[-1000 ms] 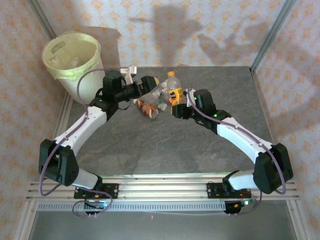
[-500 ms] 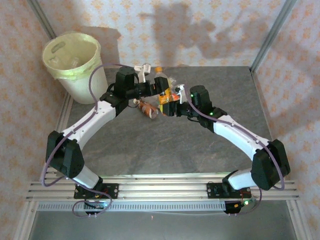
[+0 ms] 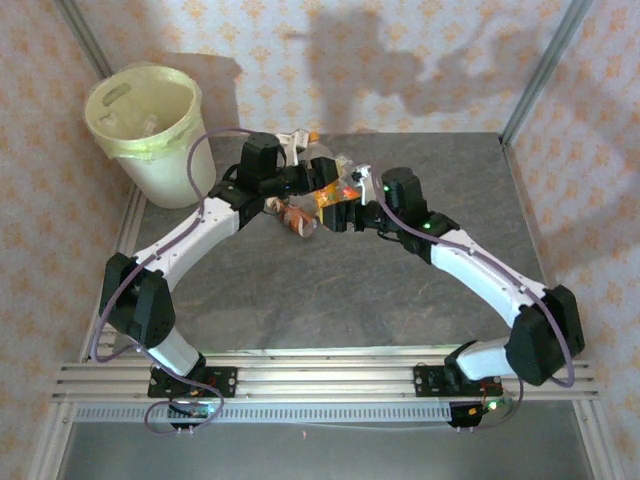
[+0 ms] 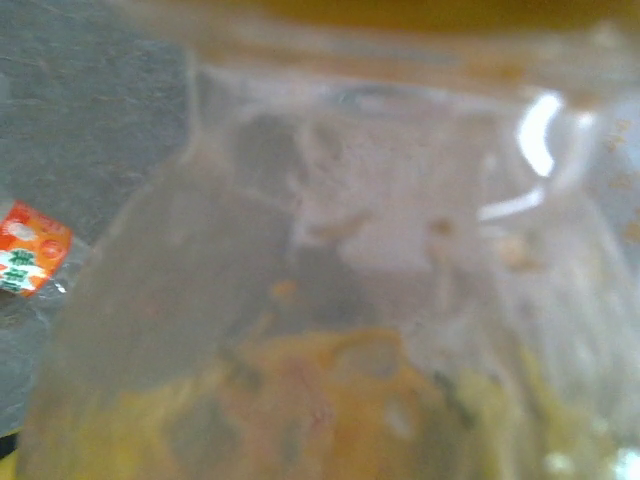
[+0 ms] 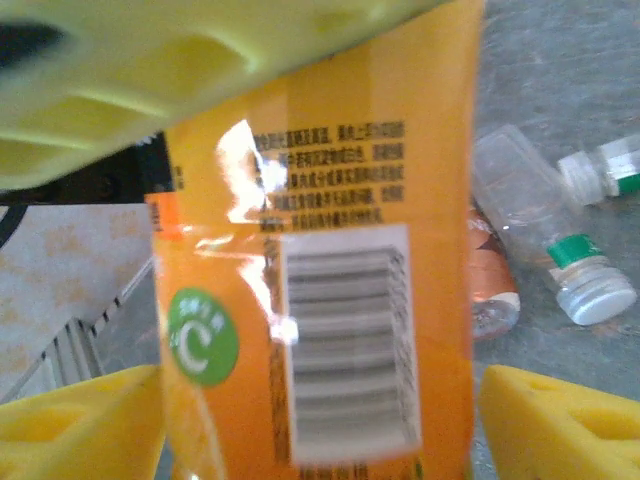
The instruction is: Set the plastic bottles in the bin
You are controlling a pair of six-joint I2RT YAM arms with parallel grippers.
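Right end effector [image 3: 338, 208] let go orange bottle [image 5: 330, 300]; bin [image 3: 172, 170] holds few bottles [image 3: 142, 122].

The orange-labelled bottle [image 5: 320, 300] is glossy clear plastic; the grey table [image 3: 330, 290] looks matt

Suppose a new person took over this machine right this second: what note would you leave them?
Left gripper: at the orange-labelled clear plastic bottle; grip unclear.
Right gripper: jaws open, straddling that bottle.
Round cream-white plastic bin: beyond the far-left corner, seems to hold some bottles already.
Left to do: bin this bottle, then the white-capped clear bottles lying on the grey table.
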